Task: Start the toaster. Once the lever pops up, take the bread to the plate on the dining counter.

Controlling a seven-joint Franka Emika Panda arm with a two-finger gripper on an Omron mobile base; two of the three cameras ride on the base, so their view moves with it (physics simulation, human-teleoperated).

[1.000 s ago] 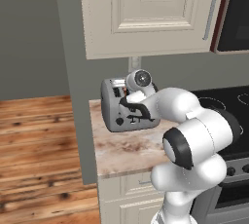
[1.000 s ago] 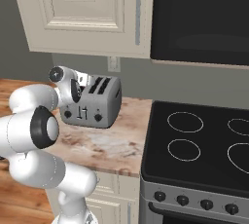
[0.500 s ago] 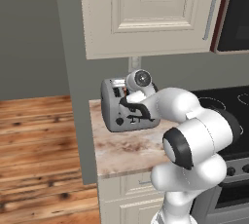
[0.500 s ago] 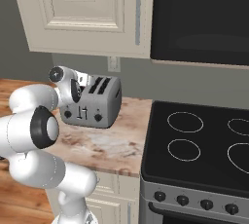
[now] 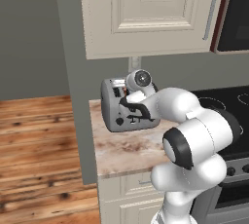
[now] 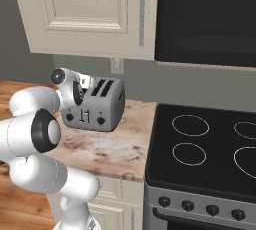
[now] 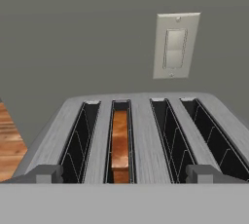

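- Left base view: I have the toaster (image 5: 120, 105) on a narrow marbled desk (image 5: 126, 150), close to the desk's left end, where a grey wall panel (image 5: 73, 72) comes down and the top stops; past that edge I see wood floor (image 5: 34, 159).
- The toaster's back is near the grey rear wall, with a light switch (image 7: 175, 45) just above and behind it. In front of the toaster there is bare marbled top out to the front edge.
- A cream upper cabinet (image 6: 85, 9) hangs above the toaster, with open space between its underside and the slots; my arm's wrist sits in that space.
- Right base view: to the right of the desk the black stove top (image 6: 205, 149) begins, flush beside the marbled surface, well apart from the toaster.
- The jaws (image 7: 124, 173) are spread wide and hold nothing. In the hand view I see the two fingertips (image 7: 46, 173) low in the picture, far apart, above the toaster's near top edge; I cannot tell whether they touch the casing.
- The bread (image 7: 119, 142) stands upright down in the second slot from the left as the hand view shows it, its top edge below the slot rim. The other three slots show bare wire guides.
- In the right base view the toaster's front shows two black knobs and two slider slots; the wrist is at its left top corner.
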